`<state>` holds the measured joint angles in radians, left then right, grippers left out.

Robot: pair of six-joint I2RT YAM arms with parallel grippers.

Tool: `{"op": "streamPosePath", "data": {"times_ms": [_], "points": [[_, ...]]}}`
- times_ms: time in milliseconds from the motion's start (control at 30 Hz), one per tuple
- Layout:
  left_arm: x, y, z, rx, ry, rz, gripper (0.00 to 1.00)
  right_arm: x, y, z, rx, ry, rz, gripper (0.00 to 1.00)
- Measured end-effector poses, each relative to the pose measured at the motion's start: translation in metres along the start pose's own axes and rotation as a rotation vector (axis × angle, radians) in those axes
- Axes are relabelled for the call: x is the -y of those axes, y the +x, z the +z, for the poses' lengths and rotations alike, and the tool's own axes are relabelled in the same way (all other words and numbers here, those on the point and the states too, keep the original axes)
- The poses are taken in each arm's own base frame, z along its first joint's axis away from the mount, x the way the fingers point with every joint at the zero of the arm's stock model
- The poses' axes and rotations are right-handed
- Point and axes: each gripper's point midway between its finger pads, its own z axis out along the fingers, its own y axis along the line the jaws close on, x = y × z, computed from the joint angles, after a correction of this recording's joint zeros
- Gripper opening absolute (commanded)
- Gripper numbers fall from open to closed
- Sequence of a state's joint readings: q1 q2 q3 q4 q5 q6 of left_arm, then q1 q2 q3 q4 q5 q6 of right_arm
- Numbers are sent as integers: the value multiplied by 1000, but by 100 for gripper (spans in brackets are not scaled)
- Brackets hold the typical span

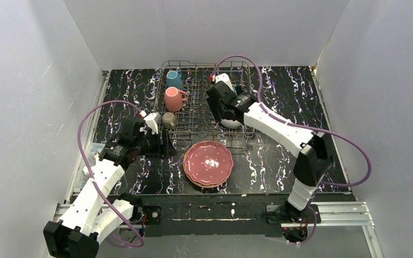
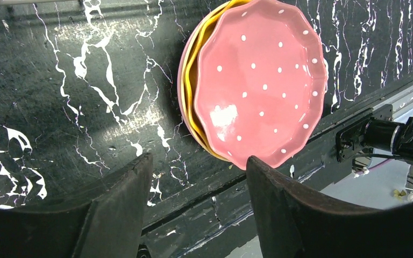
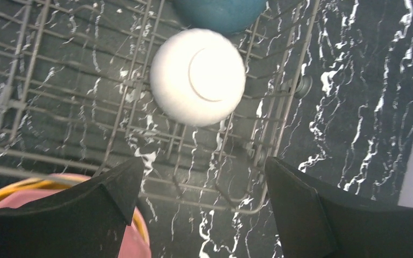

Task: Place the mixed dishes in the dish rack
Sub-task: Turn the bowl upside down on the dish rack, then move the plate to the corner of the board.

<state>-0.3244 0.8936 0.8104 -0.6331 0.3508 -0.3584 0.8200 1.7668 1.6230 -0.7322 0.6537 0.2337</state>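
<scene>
Plates (image 1: pixel 208 163) sit closest to you, a scalloped stack on the marbled black table (image 1: pixel 269 166) just in front of the dish rack (image 1: pixel 204 107); pink spotted one on top, an orange-yellow one (image 2: pixel 192 80) under it, a sliver of another pink rim below that; honestly you can't count the whole stack. Your left gripper (image 2: pixel 196 166) is well above the table by the stack's left side, jaws apart with nothing in them; from above it's mostly a dark blob, so go by the wrist view. Just past it the olive-grey mug (image 1: pixel 169 119) is at the rack's near left corner; can't tell if it's properly seated. Further back on that side, pink mug (image 1: pixel 175 98), then teal mug (image 1: pixel 174 79). Your right gripper (image 3: pixel 201 177) hangs over the rack's right half, spread wide and empty; below it a white bowl (image 3: pixel 198 75) sits upside down in the wires; a dark-blue bowl (image 3: pixel 220 11) just behind is cut off by the frame edge.
</scene>
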Motion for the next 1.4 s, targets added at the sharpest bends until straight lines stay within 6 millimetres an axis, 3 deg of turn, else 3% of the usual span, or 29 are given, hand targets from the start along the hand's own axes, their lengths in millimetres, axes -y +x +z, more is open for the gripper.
{"op": "streamPosePath", "data": {"times_ms": [267,800,1133,1400], "points": [[-2,2,1,-10,-8,-6,73,-5,12,-35,21,-161,91,90],[-7,21,13,-85,-32,-116,78,-18,77,-90,-8,-448,279,88],[-11,39,29,-161,-53,-225,80,-38,133,-80,-102,-526,369,88],[1,44,57,-208,-29,-263,82,-59,167,-64,-154,-584,469,92]]}}
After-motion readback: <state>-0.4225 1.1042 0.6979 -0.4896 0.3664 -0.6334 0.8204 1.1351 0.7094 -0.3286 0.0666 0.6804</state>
